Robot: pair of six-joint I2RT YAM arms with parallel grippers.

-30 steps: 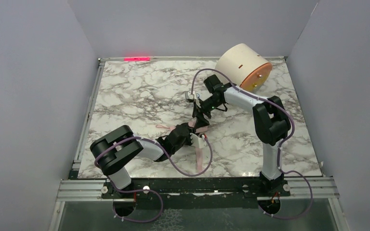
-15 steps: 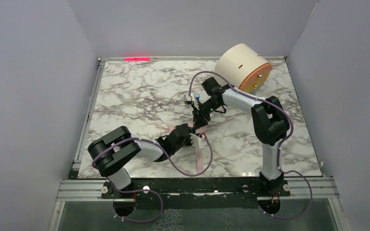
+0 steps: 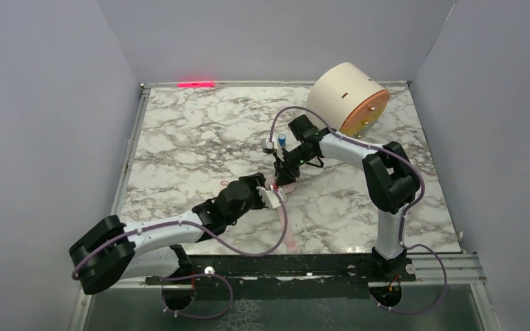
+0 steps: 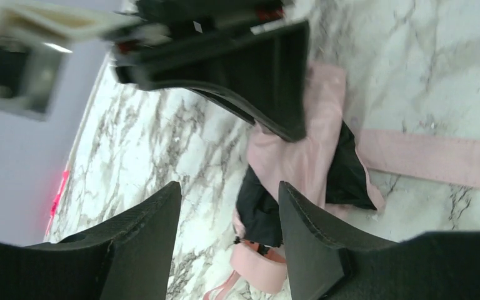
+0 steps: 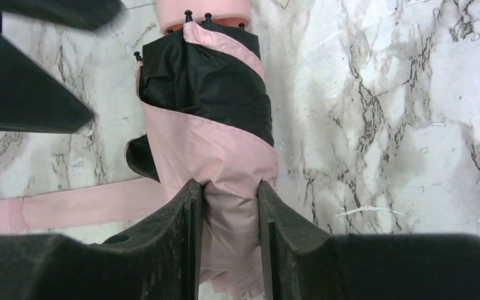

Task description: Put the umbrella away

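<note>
The umbrella (image 3: pixel 277 186) lies folded at the table's middle, pale pink fabric over black. In the right wrist view its fabric (image 5: pixel 215 144) runs away from me to the pink handle (image 5: pixel 203 9). My right gripper (image 5: pixel 228 187) is shut on the pink fabric at the near end; it also shows in the top view (image 3: pixel 286 169). My left gripper (image 4: pixel 228 190) is open, its fingers (image 4: pixel 315 237) raised above the umbrella without closing on it; it also shows in the top view (image 3: pixel 270 196). The long pink strap (image 3: pixel 288 231) trails toward the front edge.
A cream cylindrical drum (image 3: pixel 341 93) with an orange face lies at the back right of the marble table (image 3: pixel 186 131). Grey walls enclose three sides. A metal rail (image 3: pixel 283 265) runs along the front. Purple cables loop off both arms.
My left arm has risen, its elbow swinging out toward the front left, with the gripper staying over the umbrella. My right gripper shifted slightly left, now holding the fabric.
</note>
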